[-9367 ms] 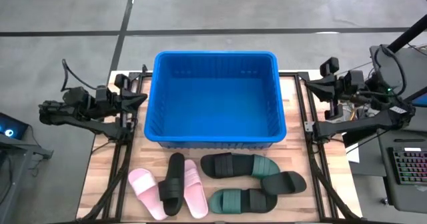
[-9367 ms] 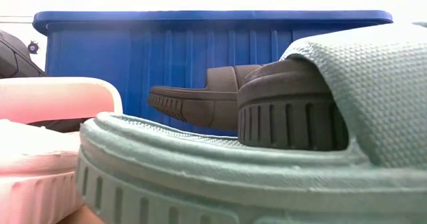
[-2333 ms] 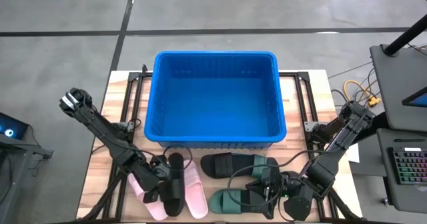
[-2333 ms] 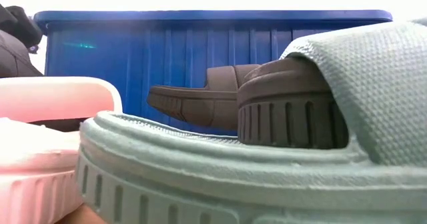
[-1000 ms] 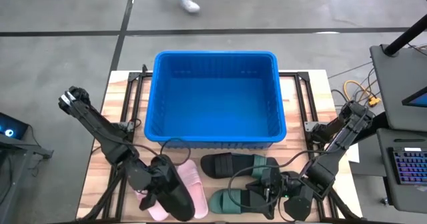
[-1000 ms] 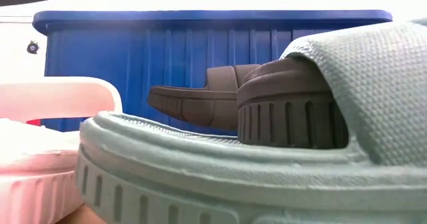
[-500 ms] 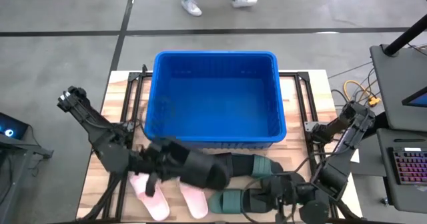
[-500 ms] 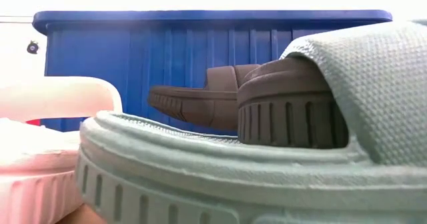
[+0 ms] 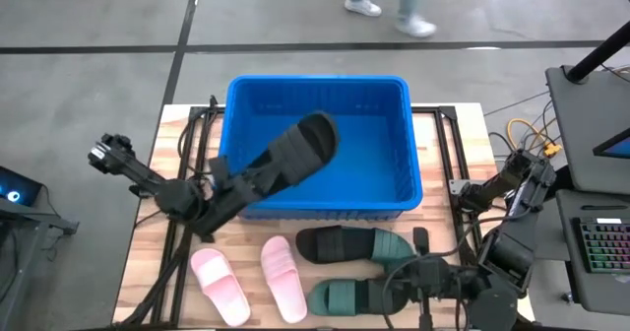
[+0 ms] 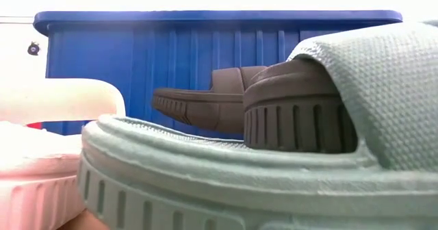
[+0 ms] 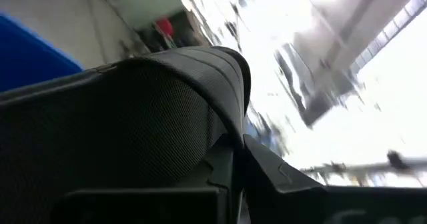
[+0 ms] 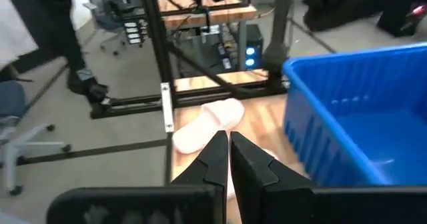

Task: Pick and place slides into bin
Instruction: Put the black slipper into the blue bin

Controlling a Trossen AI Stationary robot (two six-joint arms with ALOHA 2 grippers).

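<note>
My left gripper [image 9: 228, 191] is shut on a black slide [image 9: 295, 154], which it holds out over the near left part of the blue bin [image 9: 413, 144]. The slide fills the left half of the left wrist view. My right gripper [image 12: 225, 144] is shut and empty. It hangs above the table's near right part [image 9: 413, 277] and points toward the table's left. Two light pink slides [image 9: 219, 284] lie flat at the near left. Dark green slides [image 9: 349, 297] and a black slide [image 9: 330, 242] lie in front of the bin. My left gripper holds the black slide by its end nearest the arm [image 9: 239, 183], coming from the table's left. The slide itself hides the place of contact. The slide is lifted clear and slants away from the fingers toward the far right, its free end [image 9: 320, 132] over the bin.
In the low view, a dark green slide [image 10: 205, 175] lies close to the camera, with a black slide's end [image 10: 294, 113] under its strap. A person walks on the floor beyond the far edge [image 9: 394, 1]. Metal frame rails [image 9: 453, 164] run along both sides of the bin.
My left gripper has lifted the black slide off the pink slides. It has carried the slide up and toward the far edge, and the slide has swung round until it reaches over the bin. My right arm has come down and drawn toward the near edge.
</note>
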